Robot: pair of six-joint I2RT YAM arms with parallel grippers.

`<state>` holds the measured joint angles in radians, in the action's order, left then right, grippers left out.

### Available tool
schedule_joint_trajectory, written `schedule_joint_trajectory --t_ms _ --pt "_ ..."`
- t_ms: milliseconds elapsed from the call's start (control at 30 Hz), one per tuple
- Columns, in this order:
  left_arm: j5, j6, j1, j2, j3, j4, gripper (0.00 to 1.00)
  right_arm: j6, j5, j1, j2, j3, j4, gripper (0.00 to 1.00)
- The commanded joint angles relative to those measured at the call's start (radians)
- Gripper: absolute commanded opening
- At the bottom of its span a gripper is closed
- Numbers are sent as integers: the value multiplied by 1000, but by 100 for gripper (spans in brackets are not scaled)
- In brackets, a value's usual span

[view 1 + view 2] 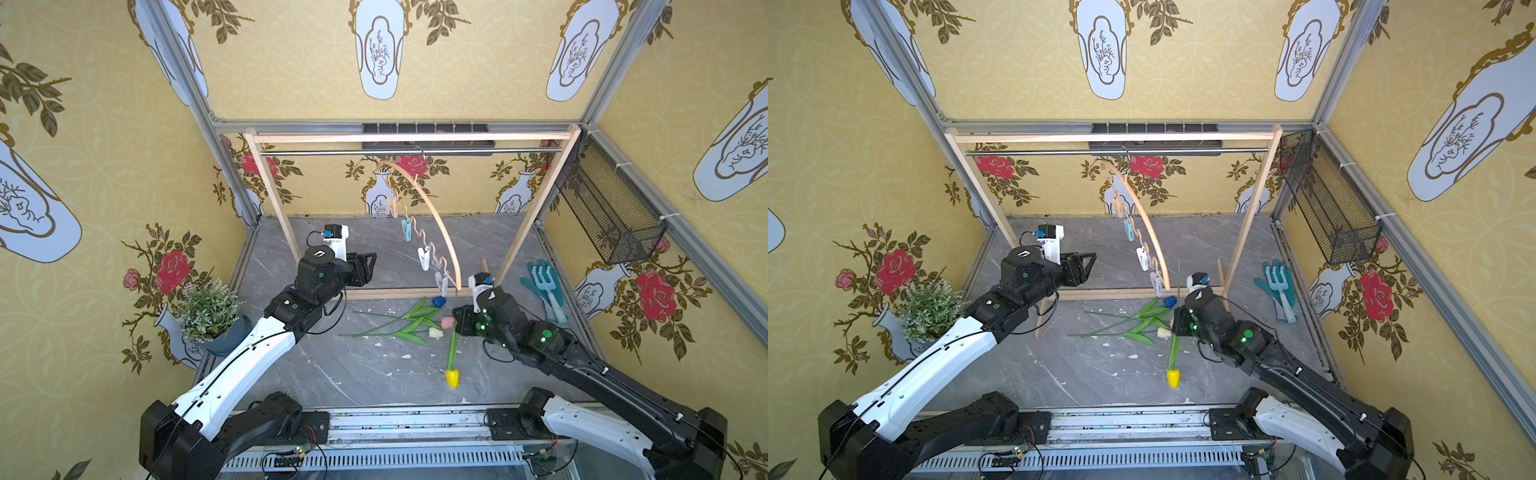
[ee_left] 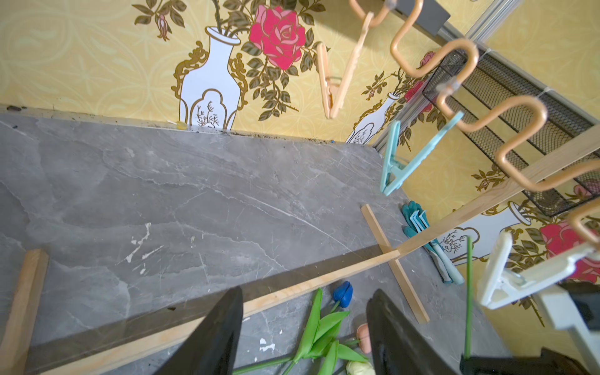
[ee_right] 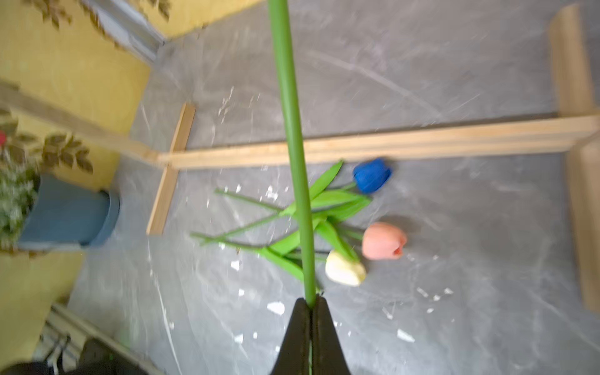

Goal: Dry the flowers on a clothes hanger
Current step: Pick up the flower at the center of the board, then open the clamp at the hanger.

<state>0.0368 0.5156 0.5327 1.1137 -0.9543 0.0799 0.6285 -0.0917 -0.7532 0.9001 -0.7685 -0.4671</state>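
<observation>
while tight on tulip [image 3: 292, 130], right hand [image 3: 311, 302] aloft

My right gripper [image 1: 1177, 325] is clamped on the thin green stem of the yellow artificial tulip [image 1: 1173, 376]; the head hangs downward, and the stem tip rises just beside the lowest pale clothespin [image 1: 1157, 286] of the arched light-wood hanger [image 1: 1150, 226]; the hanger hooks over the metal rail [image 1: 1038, 152] of the big wooden rack [image 1: 1246, 232]; my left gripper [image 1: 1089, 266] stands apart from the hanger; a blue-headed tulip [image 1: 1169, 302] and a white-headed tulip [image 1: 1163, 332] lie crossed on the grey marble-pattern tabletop [image 1: 1059, 365].
</observation>
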Motion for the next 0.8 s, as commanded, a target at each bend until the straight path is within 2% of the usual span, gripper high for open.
schedule_joint_trajectory --t_ms 0,67,167,367,500,767 --pt "58 -9 -31 32 -25 -65 68 -122 247 196 56 -59 45 0" --pt "133 0 -61 59 -34 -111 71 -189 356 293 128 -117 73 0" --pt "237 -2 -103 98 -46 -179 76 -292 409 338 238 -213 100 0" --pt "393 -17 -182 192 -111 -234 76 -448 469 349 426 -431 102 0" --pt "435 -70 -182 266 -184 -223 76 -505 493 366 529 -561 104 0" --pt "523 -68 -207 419 -293 -279 78 -561 589 363 714 -777 104 0"
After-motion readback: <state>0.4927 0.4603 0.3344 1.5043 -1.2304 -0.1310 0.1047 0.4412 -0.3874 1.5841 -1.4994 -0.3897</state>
